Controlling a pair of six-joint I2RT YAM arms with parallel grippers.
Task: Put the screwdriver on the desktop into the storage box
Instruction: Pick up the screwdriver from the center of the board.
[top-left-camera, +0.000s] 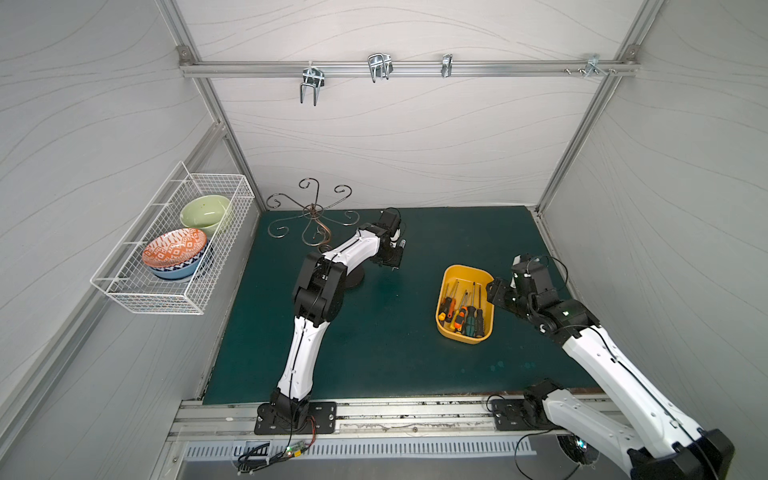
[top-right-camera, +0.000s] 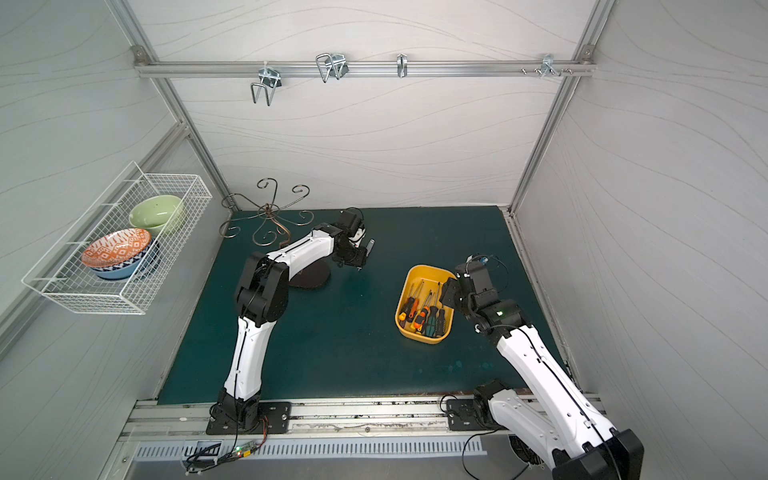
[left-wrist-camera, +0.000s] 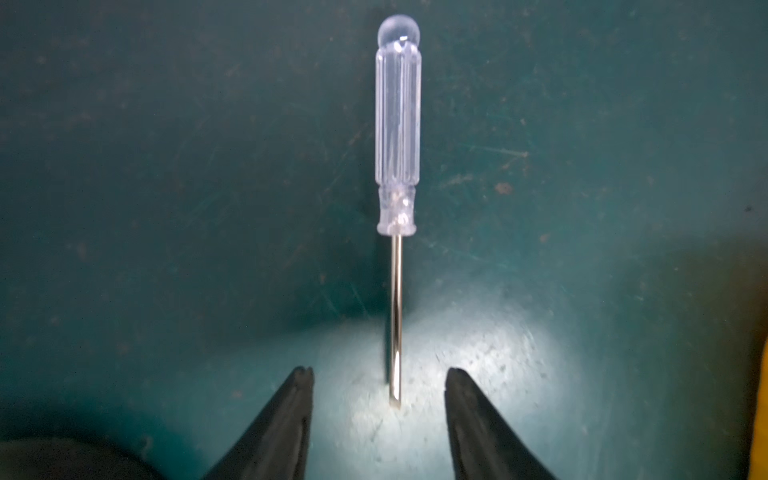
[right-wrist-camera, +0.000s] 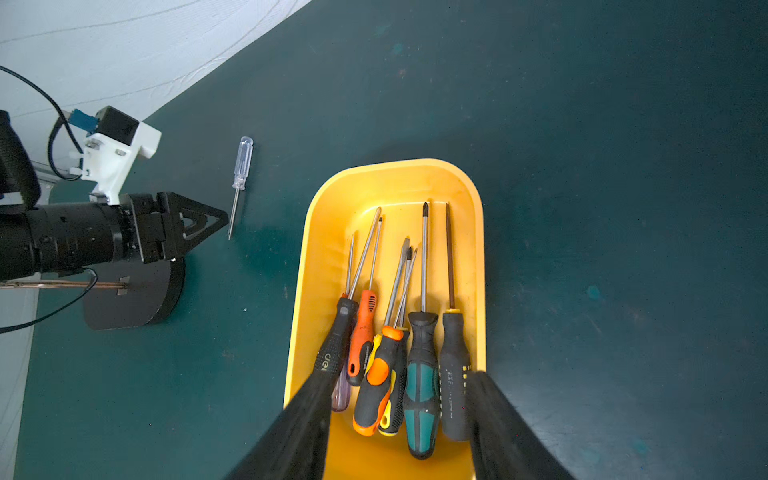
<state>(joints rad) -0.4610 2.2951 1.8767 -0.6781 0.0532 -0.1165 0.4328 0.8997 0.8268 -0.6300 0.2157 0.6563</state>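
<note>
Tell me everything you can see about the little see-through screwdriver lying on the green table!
The see-through screwdriver has a clear, ribbed plastic handle with a rounded ball end and a flared collar. From the collar runs a thin, shiny metal shaft with a small tip. It lies flat on the desktop, on its own, outside the storage box. In the left wrist view the left gripper has its open fingers either side of the tip, without gripping it.

White wire basket (top-left-camera: 158, 297) on side wall, green bowl (top-left-camera: 205, 212), orange-patterned bowl (top-left-camera: 174, 247), scrolled wire stand (top-left-camera: 312, 211)
</note>
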